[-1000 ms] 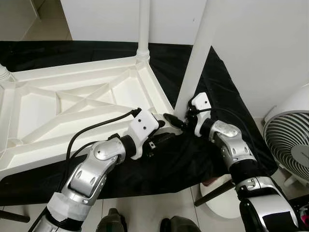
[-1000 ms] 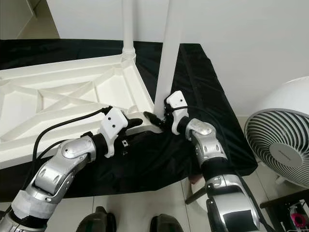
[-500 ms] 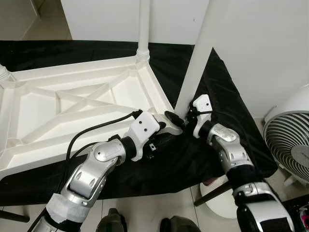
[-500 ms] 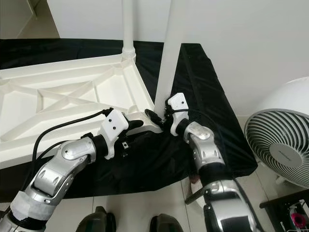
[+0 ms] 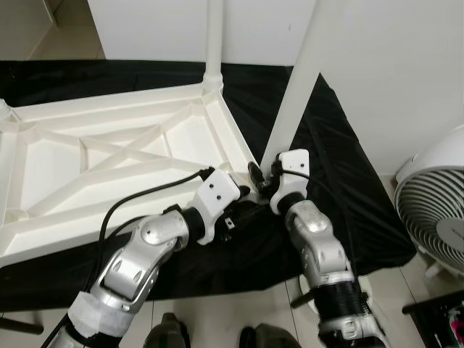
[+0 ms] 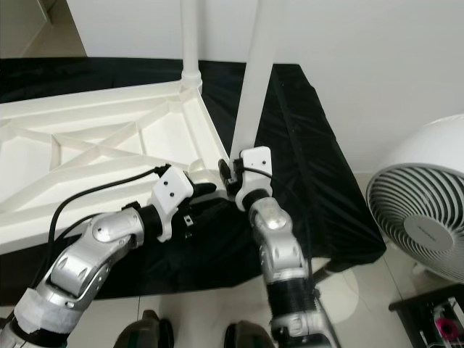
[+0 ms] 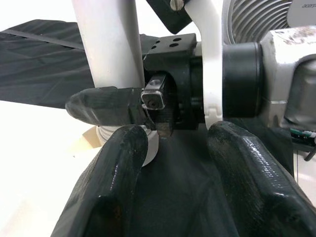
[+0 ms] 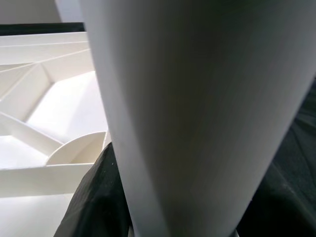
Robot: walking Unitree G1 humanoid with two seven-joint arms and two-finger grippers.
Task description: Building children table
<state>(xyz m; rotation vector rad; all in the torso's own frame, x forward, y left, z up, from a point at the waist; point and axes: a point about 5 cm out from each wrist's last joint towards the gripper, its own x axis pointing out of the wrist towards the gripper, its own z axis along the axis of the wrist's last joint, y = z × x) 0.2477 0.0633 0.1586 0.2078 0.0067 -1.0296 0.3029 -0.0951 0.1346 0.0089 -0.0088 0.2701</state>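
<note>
The tabletop (image 5: pixel 109 167) lies upside down on the cloth (image 5: pixel 319 188). One leg (image 5: pixel 214 43) stands at its far corner, another leg (image 5: pixel 297 94) at its near corner. A fan (image 5: pixel 435 210) sits right.

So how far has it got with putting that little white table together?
One round white leg already stands in the far corner of the upturned white plastic tabletop. The right gripper is shut on a second white leg at its base by the near corner socket, with the left gripper open beside it. That leg leans, apparently not yet seated.
</note>
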